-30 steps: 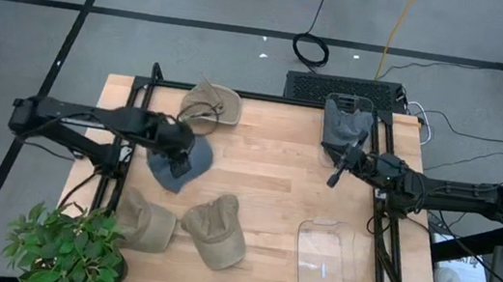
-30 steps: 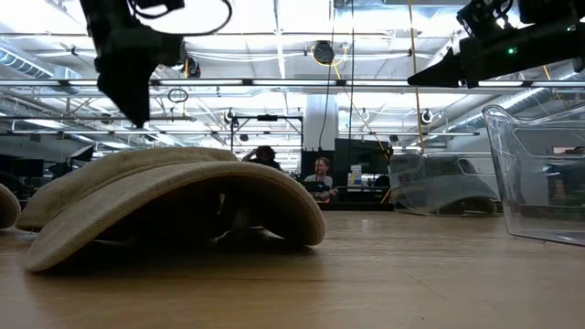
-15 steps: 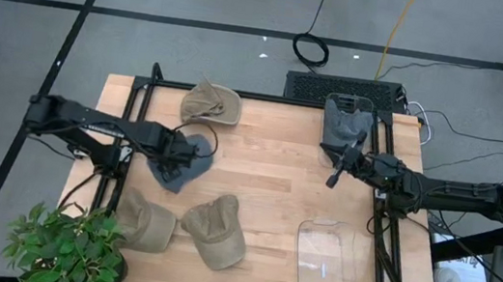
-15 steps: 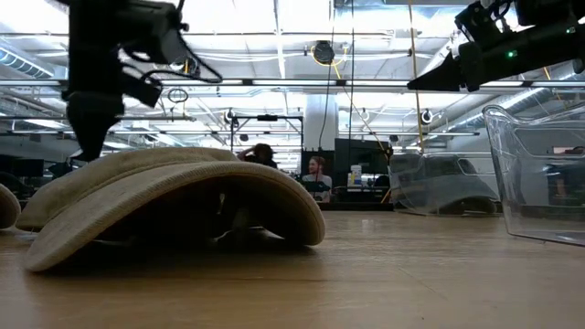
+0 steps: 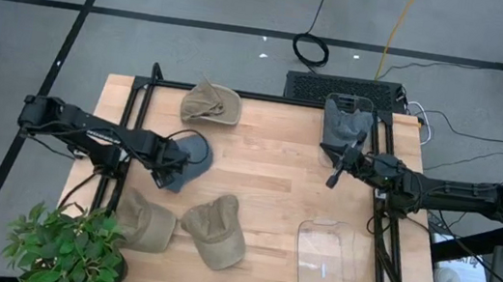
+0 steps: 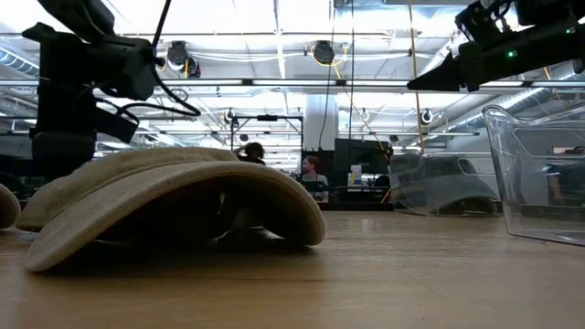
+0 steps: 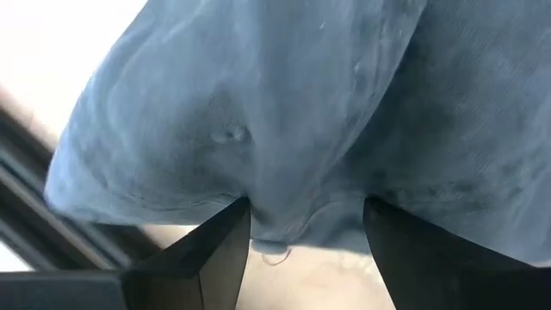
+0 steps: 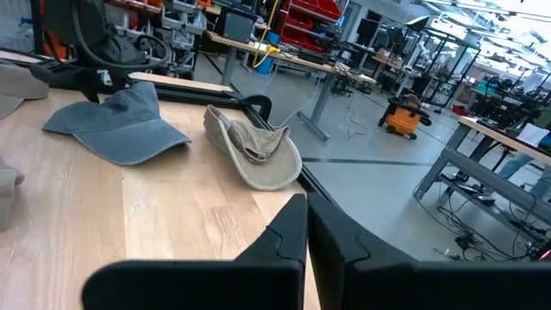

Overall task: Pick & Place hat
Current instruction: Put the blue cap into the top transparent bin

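A blue-grey hat [image 5: 192, 152] lies flat on the table's left half and fills the left wrist view [image 7: 284, 112]. My left gripper [image 5: 166, 171] is low at the hat's left near edge, open, one finger on each side of a drooping bit of the rim [image 7: 306, 215]. In the low view it stands behind a tan hat [image 6: 174, 206]. My right gripper [image 5: 331, 179] waits shut above the table's right half [image 8: 306, 211], high in the low view [image 6: 416, 84]. My left gripper's open fingers [image 7: 215, 254] flank the hat's rim edge [image 7: 280, 237], coming down from the table's left side. I cannot tell whether they touch the cloth. The hat lies on the table.
A tan hat [image 5: 210, 103] rests near the far edge, and two tan hats [image 5: 145, 223] [image 5: 216, 231] lie near the near edge. A clear bin [image 5: 348, 123] at the far right holds a dark hat. Another clear bin [image 5: 327, 266] sits near right, and a plant [image 5: 62, 248] is at the near left corner.
My left gripper has moved from above the blue-grey hat's middle toward the table's left edge and down, ending low at the hat's left near edge. The hat has stayed in place. My right arm has kept still.
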